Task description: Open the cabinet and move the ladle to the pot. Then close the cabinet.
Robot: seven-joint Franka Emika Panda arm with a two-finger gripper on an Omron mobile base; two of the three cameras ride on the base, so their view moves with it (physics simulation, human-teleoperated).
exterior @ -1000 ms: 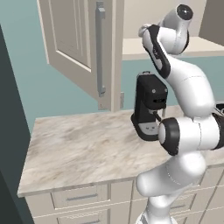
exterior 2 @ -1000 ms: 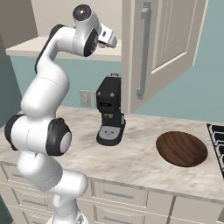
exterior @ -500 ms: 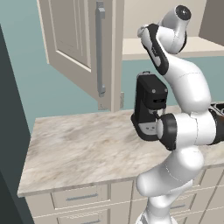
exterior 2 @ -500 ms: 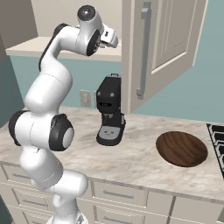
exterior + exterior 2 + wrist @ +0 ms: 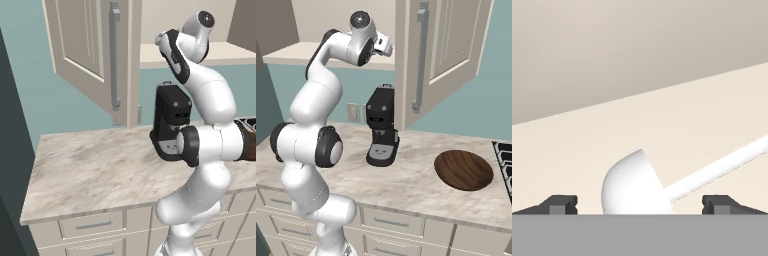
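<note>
Reaching into the open cabinet (image 5: pixel 446 55); doors swung wide, bar handle (image 5: pixel 114 55) facing out. Hand raised to shelf (image 5: pixel 316 52) level, wrist pushed a little further in toward the opening than half a second ago, elbow lifted slightly. Base unmoved, counter scene unchanged. Gripper (image 5: pixel 639 204) spread wide, grasping nothing; finger tips (image 5: pixel 559 204) either side of the ladle (image 5: pixel 634 185). White ladle lying on the shelf floor just ahead of the gripper, bowl nearest, handle running off toward the upper right in hand view. Not yet touched. Judged: door step done, approach to the ladle under way, a short advance and close needed next. Coffee machine (image 5: pixel 381 125) and wooden board (image 5: pixel 463 169) on counter (image 5: pixel 90 170). Pot not spotted.
</note>
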